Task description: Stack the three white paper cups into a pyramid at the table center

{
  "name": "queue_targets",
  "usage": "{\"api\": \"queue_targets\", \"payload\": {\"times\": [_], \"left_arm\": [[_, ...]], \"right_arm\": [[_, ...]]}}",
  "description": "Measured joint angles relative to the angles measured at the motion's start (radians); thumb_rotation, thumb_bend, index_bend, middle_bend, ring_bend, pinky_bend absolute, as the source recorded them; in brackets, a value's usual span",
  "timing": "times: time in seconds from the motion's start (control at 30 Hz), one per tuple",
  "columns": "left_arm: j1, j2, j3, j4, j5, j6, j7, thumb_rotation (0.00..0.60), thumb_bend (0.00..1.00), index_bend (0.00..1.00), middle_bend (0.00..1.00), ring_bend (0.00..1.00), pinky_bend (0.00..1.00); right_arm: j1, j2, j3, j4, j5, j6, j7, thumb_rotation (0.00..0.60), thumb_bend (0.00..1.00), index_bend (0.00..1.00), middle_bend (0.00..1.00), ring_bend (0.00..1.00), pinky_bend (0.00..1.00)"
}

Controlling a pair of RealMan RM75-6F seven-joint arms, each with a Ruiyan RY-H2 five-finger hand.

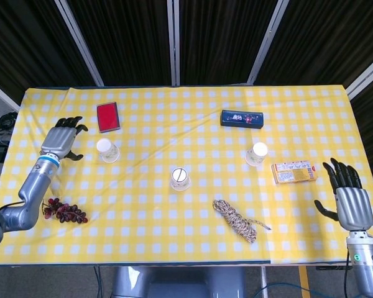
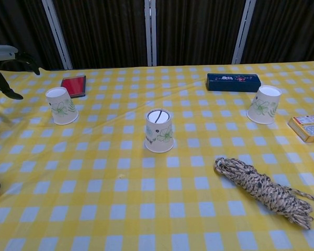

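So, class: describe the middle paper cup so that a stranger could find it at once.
Start at the yellow checked table. The middle cup stands upside down near its centre, just up-left of the coiled rope. Unlike the other two cups, its top bears a dark line.

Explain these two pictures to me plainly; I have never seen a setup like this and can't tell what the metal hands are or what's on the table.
This is a two-armed robot with human-like hands at a table covered with a yellow checked cloth. The head view looks down from above; the chest view looks across the table from lower down.

The left hand hovers with its fingers spread beside the left cup, holding nothing. The right hand is open near the table's right edge, also holding nothing.

Three white paper cups stand upside down and apart: that left cup, the middle cup and the right cup. Nothing is stacked yet.

Also there: a red card case, a dark blue box, a yellow box, a coiled rope and grapes.
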Motion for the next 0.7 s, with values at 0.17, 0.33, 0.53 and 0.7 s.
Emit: {"api": "queue_targets", "payload": {"times": [0.17, 0.33, 0.53, 0.7], "left_arm": [[-0.034, -0.036, 0.01, 0.043, -0.022, -0.028, 0.01, 0.6, 0.25, 0.25, 0.0, 0.0, 0.0], [-0.065, -0.071, 0.022, 0.082, -0.039, -0.05, 0.014, 0.6, 0.3, 0.25, 0.0, 0.0, 0.0], [-0.08, -0.104, 0.028, 0.102, -0.031, -0.057, -0.015, 0.6, 0.3, 0.25, 0.0, 0.0, 0.0], [-0.084, -0.122, 0.037, 0.114, -0.004, -0.052, -0.04, 0.6, 0.3, 0.27, 0.0, 0.0, 0.0]], "right_arm": [[0.003, -0.002, 0.002, 0.006, 0.004, -0.007, 0.003, 0.6, 0.14, 0.0, 0.0, 0.0, 0.0], [0.004, -0.004, 0.001, 0.011, 0.004, -0.006, 0.005, 0.6, 0.14, 0.0, 0.0, 0.0, 0.0], [0.004, -0.005, -0.003, 0.018, -0.016, 0.006, 0.016, 0.6, 0.14, 0.01, 0.0, 0.0, 0.0], [0.004, -0.006, -0.008, 0.019, -0.025, 0.009, 0.018, 0.6, 0.14, 0.01, 0.0, 0.0, 0.0]]}}
